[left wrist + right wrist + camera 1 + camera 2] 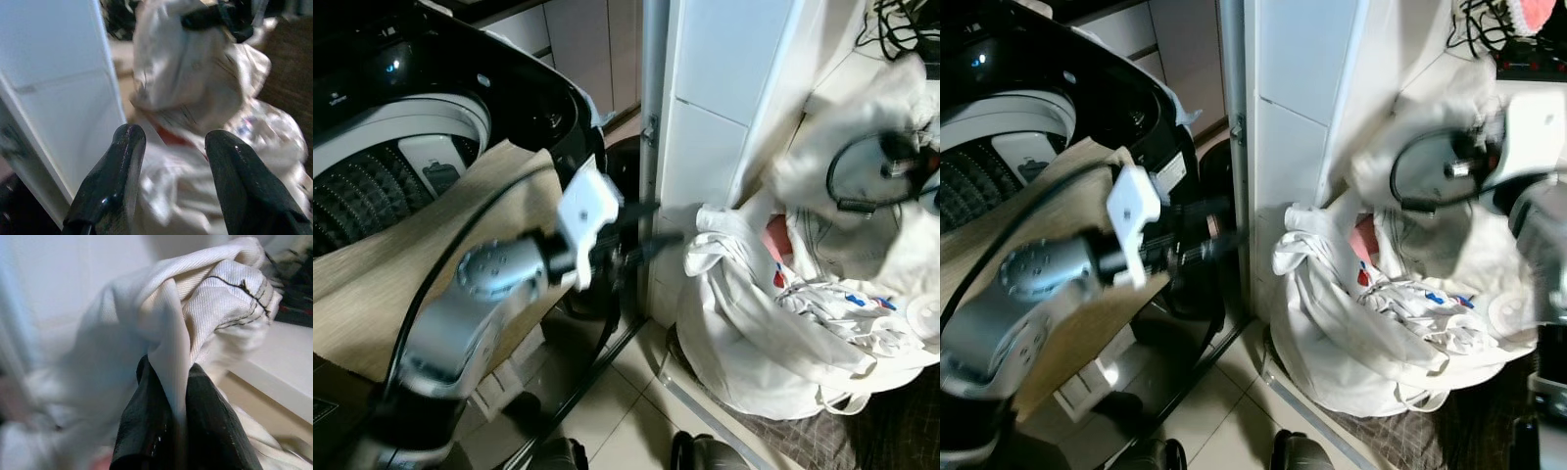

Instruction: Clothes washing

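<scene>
Silver left arm [480, 294], black cable, glossy black fingers [115, 176].

Setting: home laundry corner. Top-loading washing machine [401, 147], lid open, ribbed drum visible, against the left edge of the head view. Tall white tiled wall just beside it. Heap of pale clothes [803, 313] in a white bag on a dark brown mat at the wall's foot. Cabinet fronts [578, 44] behind the machine.

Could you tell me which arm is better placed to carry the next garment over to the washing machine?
The right. Its gripper is already shut on a white garment lifted above the laundry pile. The left gripper is open, holding nothing, between the washing machine and the pile.
</scene>
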`<state>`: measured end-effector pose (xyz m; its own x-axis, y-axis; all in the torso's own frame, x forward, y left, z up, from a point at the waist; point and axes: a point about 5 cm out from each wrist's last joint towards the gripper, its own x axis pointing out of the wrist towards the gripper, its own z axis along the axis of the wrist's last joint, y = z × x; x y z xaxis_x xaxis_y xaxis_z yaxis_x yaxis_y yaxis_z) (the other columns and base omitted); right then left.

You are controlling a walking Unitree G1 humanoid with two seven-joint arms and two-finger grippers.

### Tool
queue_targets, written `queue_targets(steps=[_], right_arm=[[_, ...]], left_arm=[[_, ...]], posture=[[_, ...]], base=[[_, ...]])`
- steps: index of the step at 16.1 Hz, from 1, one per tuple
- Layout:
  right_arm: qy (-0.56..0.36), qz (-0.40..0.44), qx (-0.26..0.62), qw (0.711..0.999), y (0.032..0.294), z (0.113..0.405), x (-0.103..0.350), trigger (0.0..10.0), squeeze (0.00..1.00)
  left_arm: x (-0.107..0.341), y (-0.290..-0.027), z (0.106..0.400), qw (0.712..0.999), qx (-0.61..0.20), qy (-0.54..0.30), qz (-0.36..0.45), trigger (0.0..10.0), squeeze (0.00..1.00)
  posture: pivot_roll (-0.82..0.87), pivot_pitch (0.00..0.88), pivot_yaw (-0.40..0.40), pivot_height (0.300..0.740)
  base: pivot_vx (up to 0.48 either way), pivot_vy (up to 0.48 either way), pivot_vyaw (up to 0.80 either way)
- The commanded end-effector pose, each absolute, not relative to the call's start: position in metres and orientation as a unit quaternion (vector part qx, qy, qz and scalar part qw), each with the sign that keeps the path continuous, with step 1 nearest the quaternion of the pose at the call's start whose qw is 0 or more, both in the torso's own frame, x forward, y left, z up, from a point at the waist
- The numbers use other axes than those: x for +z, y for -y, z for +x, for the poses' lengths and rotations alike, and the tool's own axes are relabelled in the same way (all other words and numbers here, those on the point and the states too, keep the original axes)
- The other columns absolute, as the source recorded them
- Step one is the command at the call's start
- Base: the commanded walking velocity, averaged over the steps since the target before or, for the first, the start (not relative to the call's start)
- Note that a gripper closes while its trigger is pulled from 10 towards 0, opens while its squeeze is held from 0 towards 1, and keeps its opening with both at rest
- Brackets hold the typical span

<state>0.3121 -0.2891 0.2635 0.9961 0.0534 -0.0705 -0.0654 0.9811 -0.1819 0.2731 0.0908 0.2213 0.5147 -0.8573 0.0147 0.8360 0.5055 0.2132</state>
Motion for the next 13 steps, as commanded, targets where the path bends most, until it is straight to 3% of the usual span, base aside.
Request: queue_targets(steps=[1, 4, 5, 6, 8, 13], right_arm=[[0.007, -0.076, 0.057, 0.995, 0.284, 0.306, 0.291, 0.0, 0.00], [0.089, 0.032, 0.122, 0.988, 0.265, 0.297, 0.342, 0.0, 0.00], [0.110, 0.069, 0.146, 0.981, 0.258, 0.296, 0.354, 0.0, 0.00], [0.126, 0.114, 0.193, 0.967, 0.247, 0.295, 0.362, 0.0, 0.00], [0.086, 0.107, 0.234, 0.963, 0.231, 0.298, 0.344, 0.0, 0.00], [0.043, 0.206, 0.380, 0.901, 0.174, 0.285, 0.322, 0.0, 0.00]], left_arm=[[0.232, -0.094, 0.278, 0.876, -0.467, 0.085, 0.089, 10.0, 0.00], [0.270, -0.083, 0.290, 0.877, -0.453, 0.157, 0.039, 10.0, 0.00], [0.278, -0.081, 0.292, 0.877, -0.448, 0.171, 0.021, 10.0, 0.85], [0.291, -0.077, 0.291, 0.870, -0.451, 0.197, -0.016, 10.0, 1.00], [0.299, -0.074, 0.289, 0.865, -0.450, 0.221, -0.035, 10.0, 1.00], [0.297, -0.059, 0.287, 0.855, -0.466, 0.226, -0.007, 10.0, 1.00]], posture=[[-0.10, 0.076, 0.019, 0.740], [-0.11, 0.071, 0.015, 0.740], [-0.11, 0.067, 0.014, 0.740], [-0.11, 0.063, 0.009, 0.740], [-0.11, 0.060, -0.001, 0.740], [-0.11, 0.057, -0.011, 0.740]], base=[[0.000, 0.000, 0.00], [0.000, 0.000, 0.00], [0.000, 0.000, 0.00], [0.000, 0.000, 0.00], [0.000, 0.000, 0.00], [0.000, 0.000, 0.00]])
